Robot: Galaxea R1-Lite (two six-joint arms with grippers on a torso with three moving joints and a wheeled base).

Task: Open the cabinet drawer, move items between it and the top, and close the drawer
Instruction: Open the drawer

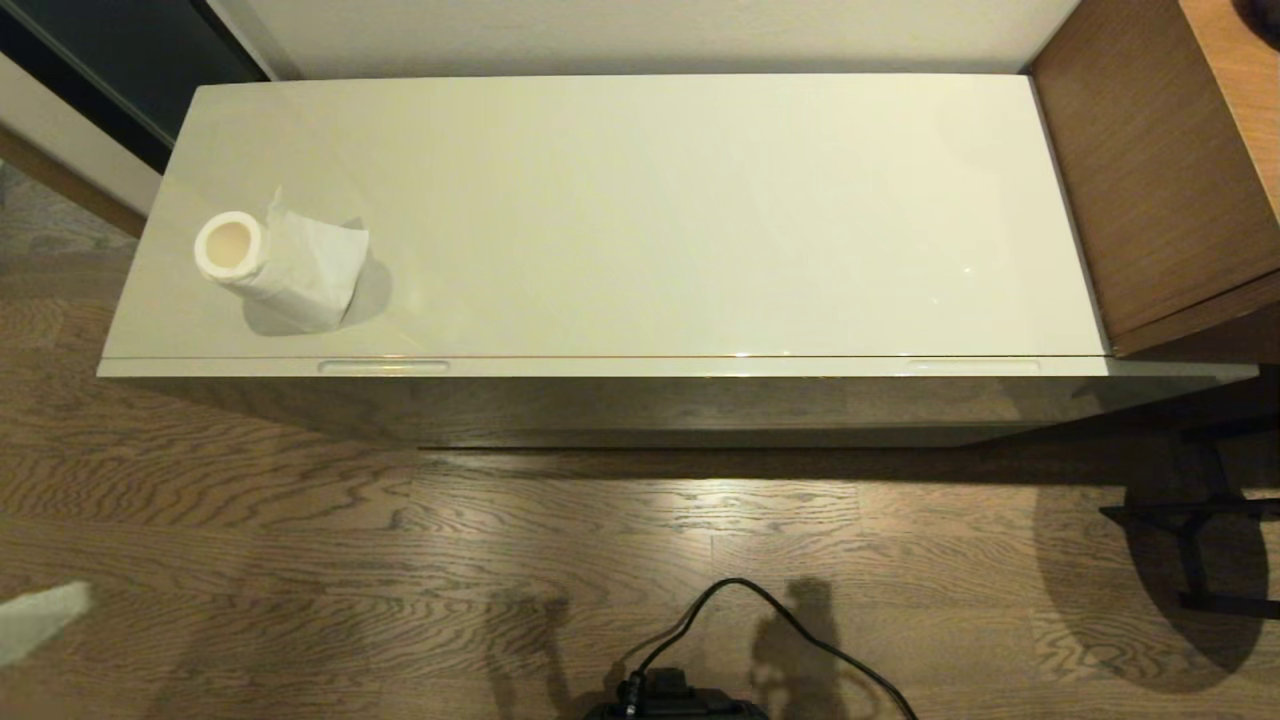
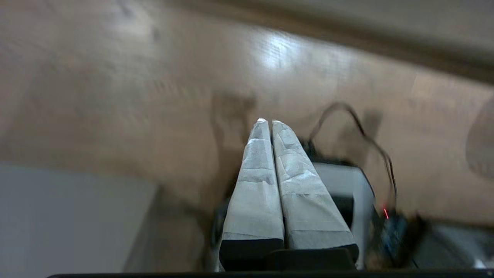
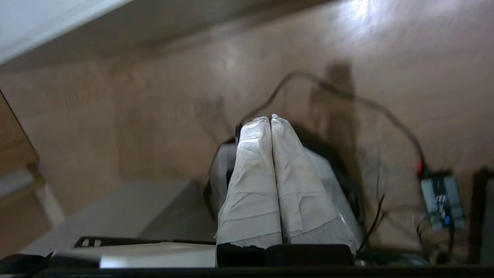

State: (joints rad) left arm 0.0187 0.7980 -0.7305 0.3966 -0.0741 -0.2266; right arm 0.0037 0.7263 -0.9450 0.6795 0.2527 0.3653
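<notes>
A white toilet paper roll (image 1: 285, 262) with a cream hollow core and a raised flap stands upright at the left end of the glossy cream-white cabinet top (image 1: 640, 210). The cabinet drawer (image 1: 640, 366) is closed; its front edge shows two slot handles, one on the left (image 1: 383, 366) and one on the right (image 1: 972, 366). Only the tip of my left gripper appears in the head view. My left gripper (image 2: 268, 122) is shut on nothing, high over the floor. My right gripper (image 3: 266, 118) is also shut and empty, over the floor near the robot base.
Brown wooden furniture (image 1: 1170, 170) abuts the cabinet's right end. A black cable (image 1: 760, 610) and the robot base (image 1: 670, 700) lie on the wood floor in front. A dark stand (image 1: 1200, 540) sits at the right. The white tip of my left gripper shows at far left.
</notes>
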